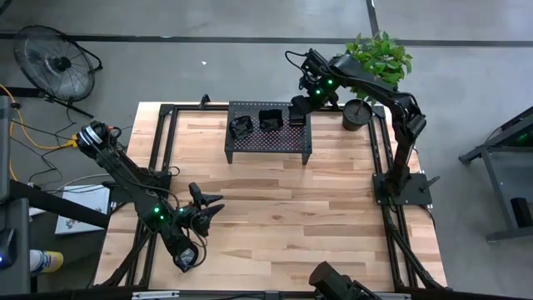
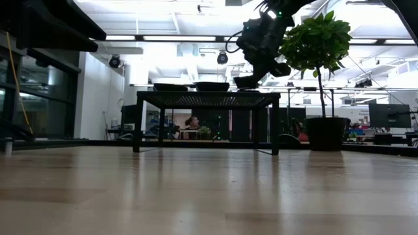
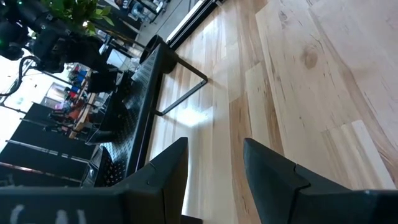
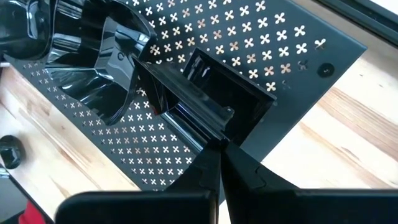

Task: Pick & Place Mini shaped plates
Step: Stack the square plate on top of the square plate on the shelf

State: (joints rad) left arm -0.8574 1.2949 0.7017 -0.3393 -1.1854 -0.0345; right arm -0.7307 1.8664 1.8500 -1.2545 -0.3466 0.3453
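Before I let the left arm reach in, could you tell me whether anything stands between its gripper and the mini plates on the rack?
Nothing visible does. The open left gripper hovers near the table's front-left; bare wood lies between it and the perforated rack. Two plates sit there, and the right gripper is shut on a third, square plate's rim.

Even overhead light falls on the desk [image 1: 275, 200] from above, with only faint shadows under the rack [image 1: 268, 132]. At desk height, bright ceiling strips [image 2: 196, 38] and windows backlight everything, so the rack and plant [image 2: 318, 42] read as dark silhouettes (the near wood is blurred). A white glare patch lies on the wood in the left wrist view; glossy plates [image 4: 99, 68] show highlights in the right.
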